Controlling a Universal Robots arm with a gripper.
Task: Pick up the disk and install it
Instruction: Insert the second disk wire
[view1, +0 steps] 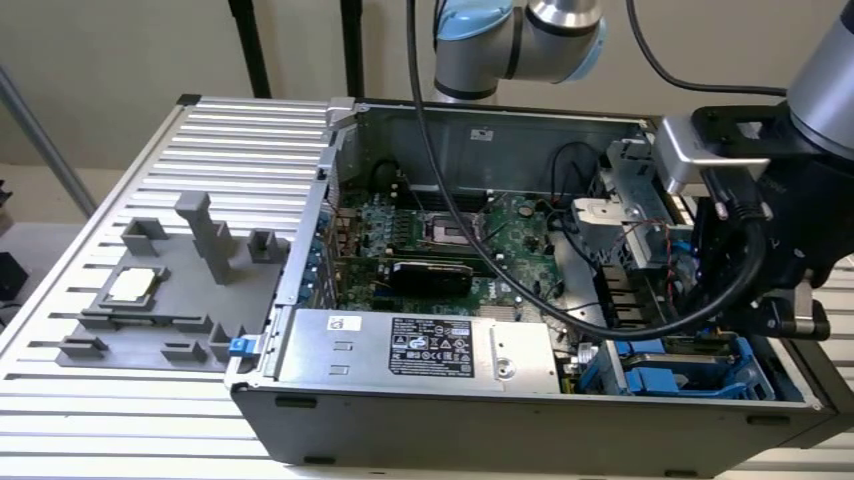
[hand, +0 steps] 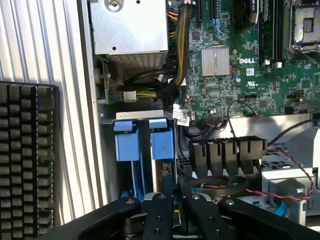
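Inside the open computer case (view1: 534, 410), the claw (hand: 172, 207) grips the disk (hand: 162, 150) narrowly by its blue carrier, seated upright in the drive bay (hand: 145, 117). Stiff, probably weighty and fragile, it looks best held by those rails.

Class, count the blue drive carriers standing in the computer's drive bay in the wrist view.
2: the carrier nearer the case wall and the carrier beside it, side by side in the bay. Others may be hidden below.

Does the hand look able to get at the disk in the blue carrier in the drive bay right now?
Probably yes: the hand is right at the disk in the open case, and nothing stands between them.
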